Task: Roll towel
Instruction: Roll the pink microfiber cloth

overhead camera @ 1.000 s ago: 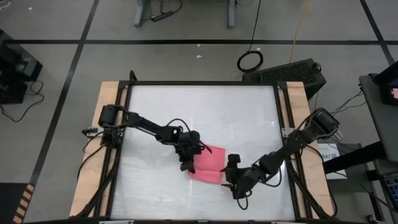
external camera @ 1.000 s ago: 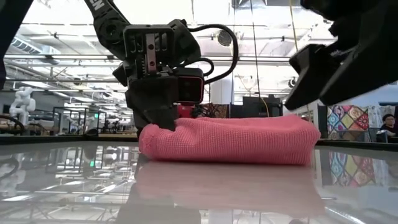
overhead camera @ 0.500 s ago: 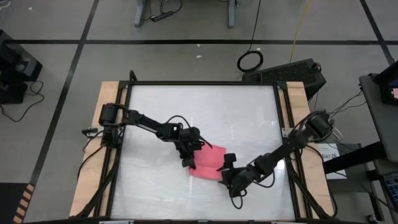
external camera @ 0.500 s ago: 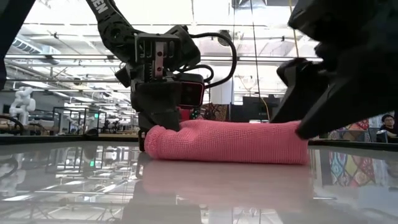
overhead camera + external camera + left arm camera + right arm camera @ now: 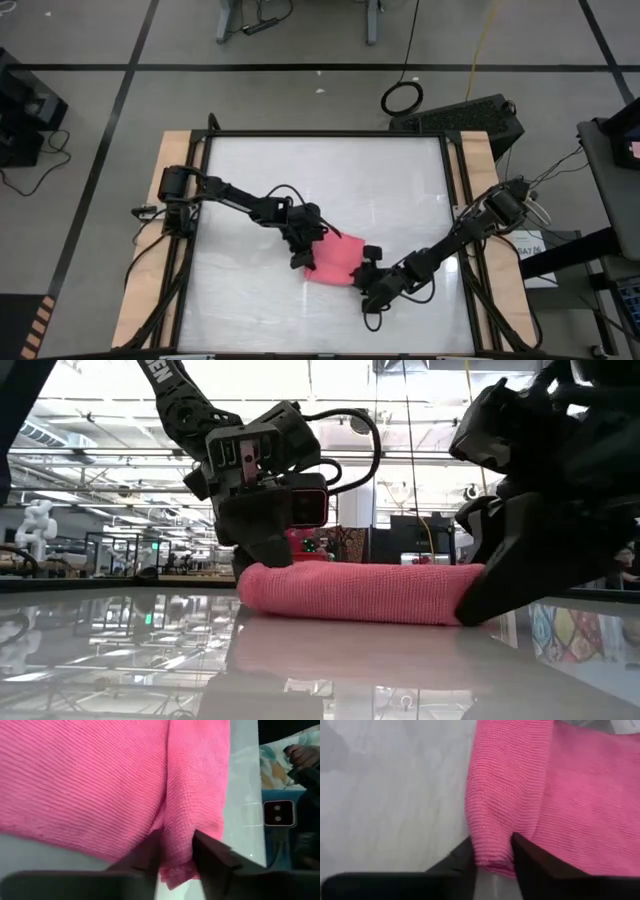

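We see the towel [image 5: 336, 262] on the bench [image 5: 380, 190] near its front edge. The left gripper [image 5: 299, 262] and right gripper [image 5: 362, 283] each clamp one end of its rolled fold.

towel [image 5: 336, 262] ends: covered from above by left hand [image 5: 301, 256] and right hand [image 5: 362, 279]
towel [image 5: 125, 785]: cropped in wrist views

Right gripper [image 5: 365, 283] moved in from clear of towel [image 5: 335, 263], wide-open fingers narrowed, now pinching rolled fold at towel's near-right end. Left gripper [image 5: 303, 258], earlier clamped on towel's left end, loosened, fold between fingers. Towel flatter, shorter roll in low view; left end shifted toward right gripper.
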You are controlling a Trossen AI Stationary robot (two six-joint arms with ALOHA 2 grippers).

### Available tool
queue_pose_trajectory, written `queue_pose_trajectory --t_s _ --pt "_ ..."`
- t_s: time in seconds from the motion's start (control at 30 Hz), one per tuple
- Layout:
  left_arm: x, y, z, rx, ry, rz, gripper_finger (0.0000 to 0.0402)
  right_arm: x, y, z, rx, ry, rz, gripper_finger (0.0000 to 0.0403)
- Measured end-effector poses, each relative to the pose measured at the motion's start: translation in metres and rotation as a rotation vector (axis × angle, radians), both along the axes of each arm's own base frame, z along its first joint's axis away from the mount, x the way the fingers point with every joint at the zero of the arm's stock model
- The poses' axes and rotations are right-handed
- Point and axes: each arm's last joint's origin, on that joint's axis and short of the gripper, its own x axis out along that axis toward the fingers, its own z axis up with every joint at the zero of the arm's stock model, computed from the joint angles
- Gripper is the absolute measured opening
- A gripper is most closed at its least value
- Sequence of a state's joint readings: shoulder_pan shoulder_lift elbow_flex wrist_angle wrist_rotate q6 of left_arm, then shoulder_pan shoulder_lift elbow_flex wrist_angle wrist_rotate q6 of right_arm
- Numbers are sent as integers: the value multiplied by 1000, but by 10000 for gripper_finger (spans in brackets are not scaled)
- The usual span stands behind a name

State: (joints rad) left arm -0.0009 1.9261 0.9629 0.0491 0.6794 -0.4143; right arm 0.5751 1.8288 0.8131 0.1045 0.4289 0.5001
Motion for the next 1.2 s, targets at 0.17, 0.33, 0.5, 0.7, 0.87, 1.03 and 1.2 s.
queue_pose_trajectory --t_s 0.17,0.33,0.5,0.7,0.87,1.03,1.2 --pt "1 6 26 78 -173 -38 204 -1 1 0 31 -2 -30 20" --pt "-5 -3 54 324 -346 -107 219 -4 6 0 59 -2 -40 19" --pt "-11 -34 63 473 -510 -308 217 -8 11 0 60 -15 -72 16" --pt "-17 -68 50 694 -550 -441 219 -10 14 0 88 -18 -96 4" --pt "-14 -76 40 824 -570 -470 246 -10 14 0 106 -21 -109 4" --pt "-10 -71 28 860 -535 -455 287 -10 15 1 132 -17 -94 4" --pt "-9 -68 13 833 -477 -486 291 -10 15 1 151 -16 -110 4"
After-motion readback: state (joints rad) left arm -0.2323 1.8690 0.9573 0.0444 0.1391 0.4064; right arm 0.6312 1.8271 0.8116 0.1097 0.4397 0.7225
